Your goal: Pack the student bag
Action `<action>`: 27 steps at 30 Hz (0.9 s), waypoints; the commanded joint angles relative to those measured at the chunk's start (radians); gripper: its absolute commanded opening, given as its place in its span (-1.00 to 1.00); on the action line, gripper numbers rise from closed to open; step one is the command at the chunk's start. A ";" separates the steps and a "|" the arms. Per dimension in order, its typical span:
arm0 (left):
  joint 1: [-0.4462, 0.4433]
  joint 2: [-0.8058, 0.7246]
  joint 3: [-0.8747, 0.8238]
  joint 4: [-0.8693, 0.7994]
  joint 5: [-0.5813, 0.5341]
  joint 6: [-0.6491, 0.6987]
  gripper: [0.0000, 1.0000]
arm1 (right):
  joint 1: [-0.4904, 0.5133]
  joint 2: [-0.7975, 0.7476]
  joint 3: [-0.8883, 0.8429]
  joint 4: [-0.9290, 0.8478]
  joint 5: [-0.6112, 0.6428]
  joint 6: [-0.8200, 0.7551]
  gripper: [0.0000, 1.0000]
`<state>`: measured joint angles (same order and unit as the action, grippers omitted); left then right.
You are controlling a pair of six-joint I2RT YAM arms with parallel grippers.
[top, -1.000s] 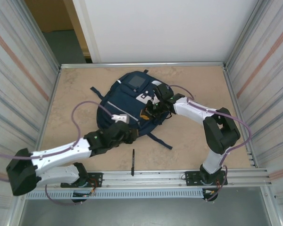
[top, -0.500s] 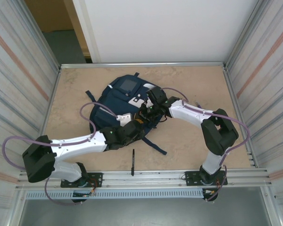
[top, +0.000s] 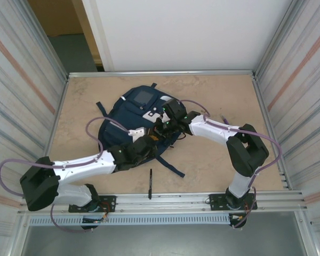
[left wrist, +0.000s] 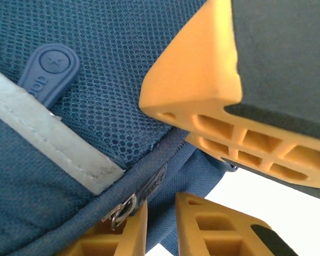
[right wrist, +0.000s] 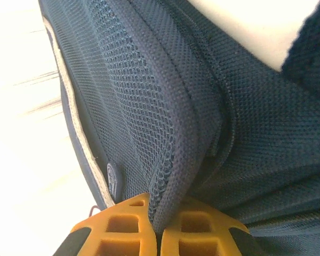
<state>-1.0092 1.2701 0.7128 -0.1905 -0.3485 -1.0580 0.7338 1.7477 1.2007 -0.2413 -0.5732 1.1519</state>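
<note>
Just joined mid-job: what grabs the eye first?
The navy student bag lies mid-table. At its near-right edge the right claw is shut on a ridge of its mesh, and the left claw sits by a zipper pull. A black pen lies loose by the front rail.

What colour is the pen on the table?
Black; the pen shows best in the top external view.

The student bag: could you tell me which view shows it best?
Top external: nearly the whole student bag is in frame. Left wrist gives close-up mesh and a zipper; right wrist, a fabric fold pinched by the right gripper.
</note>
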 commanded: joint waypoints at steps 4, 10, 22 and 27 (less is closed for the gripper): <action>0.027 -0.066 -0.057 -0.022 -0.079 -0.032 -0.30 | 0.035 -0.074 -0.012 0.014 -0.093 0.004 -1.00; 0.027 -0.153 -0.113 -0.075 -0.097 -0.116 -0.19 | 0.038 -0.070 -0.003 0.008 -0.090 0.002 -1.00; -0.011 -0.253 -0.185 -0.082 -0.163 -0.168 -0.15 | 0.054 0.001 0.021 0.037 -0.095 -0.002 -1.00; 0.038 -0.271 -0.222 0.080 -0.105 -0.025 -0.30 | 0.088 -0.002 0.037 0.040 -0.087 0.005 -1.00</action>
<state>-1.0077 1.0164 0.5220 -0.1776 -0.4080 -1.1767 0.7799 1.7573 1.1896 -0.2115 -0.5617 1.1675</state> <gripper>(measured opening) 0.357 0.047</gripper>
